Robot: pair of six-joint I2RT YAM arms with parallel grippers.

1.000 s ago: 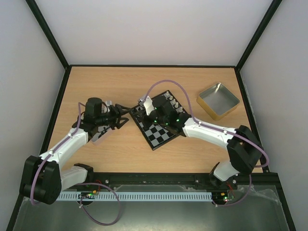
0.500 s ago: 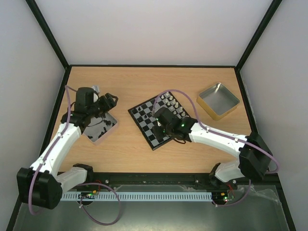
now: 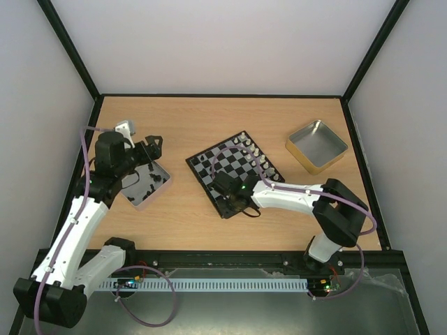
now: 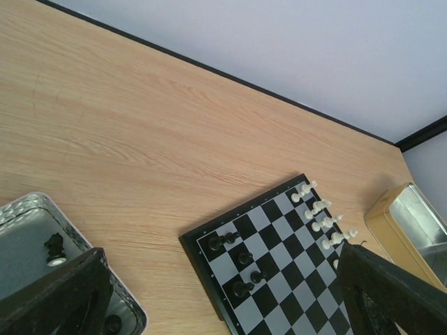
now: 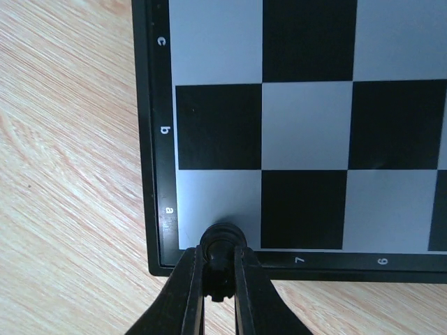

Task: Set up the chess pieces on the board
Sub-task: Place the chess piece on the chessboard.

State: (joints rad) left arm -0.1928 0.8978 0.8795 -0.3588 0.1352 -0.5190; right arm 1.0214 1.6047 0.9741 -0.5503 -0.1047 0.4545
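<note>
Hovering over the left side of the bench (image 3: 181, 118), the left hand (image 3: 151, 151) has its fingers (image 4: 59, 293) spread wide, nothing between them. Right by it sits a shallow silver tin (image 3: 150, 195) with loose black pieces (image 4: 54, 248) lying inside. Mid-bench is the board (image 3: 230, 162), turned at an angle to the bench edges. A few black men (image 4: 223, 241) stand near its far-left corner, and a row of white pieces (image 3: 257, 155) lines its far-right edge. The right arm reaches across to the board's near corner. There the right hand (image 5: 220, 272) is pinching one small black piece (image 5: 222, 244) between its pressed-in fingers (image 5: 188, 293). In the right wrist view, that piece is at the rim edge of the pale corner square, next to the letter "a". Can't tell if it touches the board, or which figure it is. Well apart to the right, near the far-right corner of the bench, sits a gold-sided tin (image 3: 316, 143).
</note>
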